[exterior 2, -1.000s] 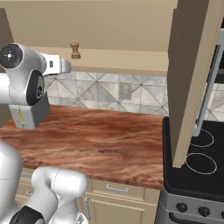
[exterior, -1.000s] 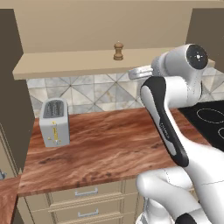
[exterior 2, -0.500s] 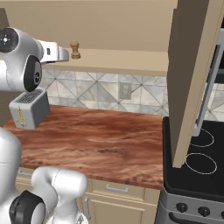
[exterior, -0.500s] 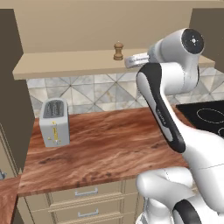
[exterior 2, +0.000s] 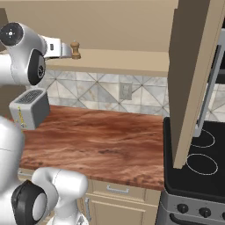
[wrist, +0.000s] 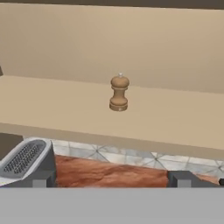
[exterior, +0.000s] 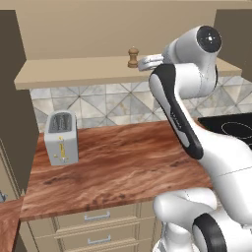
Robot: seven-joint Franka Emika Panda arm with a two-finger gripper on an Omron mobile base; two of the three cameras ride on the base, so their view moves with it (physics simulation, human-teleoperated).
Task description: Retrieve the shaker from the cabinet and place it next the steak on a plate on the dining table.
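On the open cabinet [exterior: 118, 74] shelf, above the wood-grain tabletop [exterior: 123, 167]: scene logged largest to smallest.

Cabinet: pale tan shelf board, beige back wall, dark side panels. Door swung out at right in right base view.

Tabletop: reddish-brown worktop over cream drawers. Black cooktop [exterior 2: 197, 162] at its right end.

Toaster [exterior: 61, 137]: silver, upright on the tabletop at left, well below and left of the shelf target.

Tool [exterior: 147, 63]: raised to shelf height at the end of the arm, aimed at the shelf. Fingers [wrist: 41, 179] spread wide, nothing between them. Near the target, not touching.

Shaker [wrist: 119, 93]: small brown wooden mill, upright on the shelf board, set back from the front edge, roughly centred between the two finger tips in hand view. Seen edge to edge with the tool in both base views.

Step in hand, judged: approach for the pick; retrieval not yet done. Steak, plate and dining table belong to a later stage.

Next move calls for, judged: straight advance over the shelf edge, keeping the shaker centred; fingers to pass either side of the body before closing. Risk: a tall narrow piece tips over if one finger bumps it first. Clearance over the shelf lip to be watched.
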